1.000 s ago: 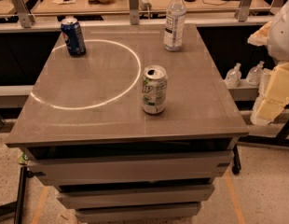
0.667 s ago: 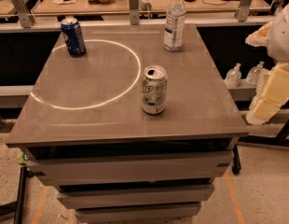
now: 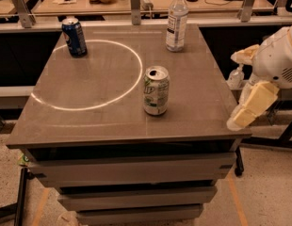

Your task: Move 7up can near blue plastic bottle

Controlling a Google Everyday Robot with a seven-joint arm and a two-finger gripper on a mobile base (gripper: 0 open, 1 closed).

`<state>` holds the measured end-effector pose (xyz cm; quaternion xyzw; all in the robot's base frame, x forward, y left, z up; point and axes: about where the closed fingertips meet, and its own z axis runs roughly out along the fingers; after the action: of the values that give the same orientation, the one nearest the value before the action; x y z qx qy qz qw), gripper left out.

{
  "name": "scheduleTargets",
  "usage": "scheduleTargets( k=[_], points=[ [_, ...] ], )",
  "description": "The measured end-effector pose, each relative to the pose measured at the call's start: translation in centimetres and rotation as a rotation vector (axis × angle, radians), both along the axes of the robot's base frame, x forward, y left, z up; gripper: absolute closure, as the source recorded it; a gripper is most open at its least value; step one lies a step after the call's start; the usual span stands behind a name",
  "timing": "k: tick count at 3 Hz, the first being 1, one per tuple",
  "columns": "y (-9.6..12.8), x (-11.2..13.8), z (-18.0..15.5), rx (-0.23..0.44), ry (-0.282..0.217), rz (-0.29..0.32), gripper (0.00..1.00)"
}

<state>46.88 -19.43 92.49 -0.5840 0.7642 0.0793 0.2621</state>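
looking across the worktop [image 3: 198, 117], we found the 7up can [image 3: 156, 90] standing upright a little forward of the middle, its opened silver top facing up. it stood just beside the right side of a pale ring [image 3: 96, 106] marked on the surface. the blue plastic bottle [image 3: 176, 20] stood upright near the far edge, right of centre, well apart from the can. a dark blue can [image 3: 74, 36] stood at the far left, on the ring's line, and we judged it no part of the job.

the hand [image 3: 253, 103] hung off the worktop's right front corner, somewhat above the height of the surface and angled down towards it. it was well apart from the 7up can and carried nothing that we could see. we could not tell whether it was set wide or narrow.

we judged the task barely begun, with the can not yet grasped. the can stood free on every side, which we thought left room for the hand to come in from the right, where it was already placed. the move would then carry the can towards the far edge and slightly right. the bottle looked tall and light, so we reckoned a bump could tip it. setting the can down beside it, not against it, seemed the safer aim.
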Motion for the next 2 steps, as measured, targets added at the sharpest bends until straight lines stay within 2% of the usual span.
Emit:
scheduleTargets(
  k=[1,2],
  points=[
    [1.44,1.78,-2.96,0.066,0.002,0.04,0.0],
    [1.5,1.94,-3.14,0.07,0.002,0.042,0.0]
  ],
)
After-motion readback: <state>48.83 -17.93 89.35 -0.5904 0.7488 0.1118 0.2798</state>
